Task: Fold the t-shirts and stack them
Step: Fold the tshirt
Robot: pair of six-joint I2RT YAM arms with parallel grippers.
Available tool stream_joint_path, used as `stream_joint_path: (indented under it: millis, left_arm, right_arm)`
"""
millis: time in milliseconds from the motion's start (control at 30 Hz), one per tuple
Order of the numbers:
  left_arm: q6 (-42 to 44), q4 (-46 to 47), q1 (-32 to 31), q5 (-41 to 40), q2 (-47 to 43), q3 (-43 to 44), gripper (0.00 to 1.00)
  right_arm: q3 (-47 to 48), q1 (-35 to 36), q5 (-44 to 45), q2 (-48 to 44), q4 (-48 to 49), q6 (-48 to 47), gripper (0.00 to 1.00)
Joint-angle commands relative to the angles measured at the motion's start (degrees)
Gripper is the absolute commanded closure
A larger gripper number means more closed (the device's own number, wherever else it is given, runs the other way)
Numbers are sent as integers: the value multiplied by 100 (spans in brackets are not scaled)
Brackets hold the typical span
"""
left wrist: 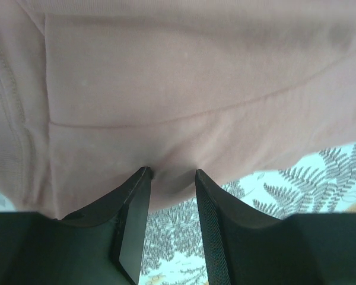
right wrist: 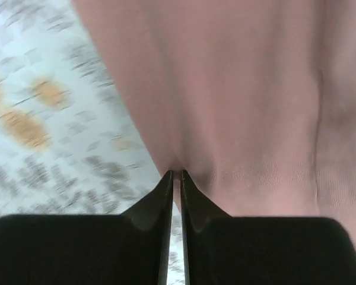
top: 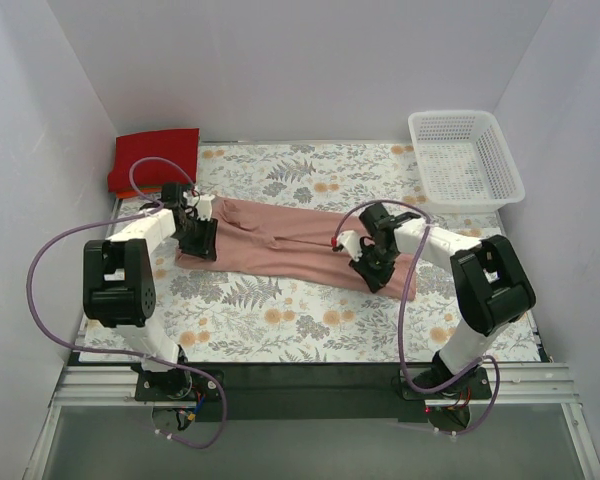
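Dusty pink t-shirt (top: 280, 243) lies in a long band across the bench (top: 310, 335). Right claw (right wrist: 177, 173) is pinched tight on its near edge. Left claw (left wrist: 172, 173) is parted, hem at the tips. Left should bite both layers first. Then both should lift level, keeping the band taut.

Plain white booth with a floral table

White walls (top: 280, 60) box the table in on three sides, and the light's soft and even all over. The top is covered by a floral cloth (top: 280, 330), grey ferns and orange blooms on a pale ground. A white lattice basket (top: 452, 114) sits at the far right corner. The near edge has a black strip (top: 310, 377), then a ribbed metal rail (top: 310, 397).
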Motion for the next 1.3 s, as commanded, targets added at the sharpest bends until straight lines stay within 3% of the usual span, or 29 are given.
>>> stream_joint_path:
  millis: [0, 67, 200, 400, 600, 767, 1033, 1200, 1267]
  left_arm:
    - [-22, 125, -246, -223, 275, 488, 65]
    - [-49, 186, -290, -294, 705, 709, 66]
    - [-40, 221, -509, -505, 1462, 1455, 67]
    - [-58, 107, -888, -663, 2796, 3317, 66]
    - [-496, -183, -879, -268, 3432, 5367, 59]
    - [-629, -43, -871, -40, 2732, 4948, 57]
    - [-910, 195, -827, 513, 1534, 3234, 57]
    - [-998, 213, -827, 672, 1209, 2881, 57]
    - [-989, 151, -836, 768, 1191, 2775, 57]
  right_arm:
    - [-445, 541, -470, 25, -1237, -425, 86]
    - [-209, 525, -1183, -142, -1564, -549, 85]
    - [668, 218, -1431, -292, -1663, -506, 82]
    - [1374, -362, -693, 314, -1364, -189, 81]
    - [1516, -425, -16, 938, -1039, -48, 81]
    - [1104, -127, -50, 1167, -968, -109, 82]
    - [145, 1647, -910, 755, -994, -171, 87]
    - [696, 3402, -2132, 640, -1232, 74, 83]
    - [1294, 3792, -2598, 657, -1337, 127, 81]
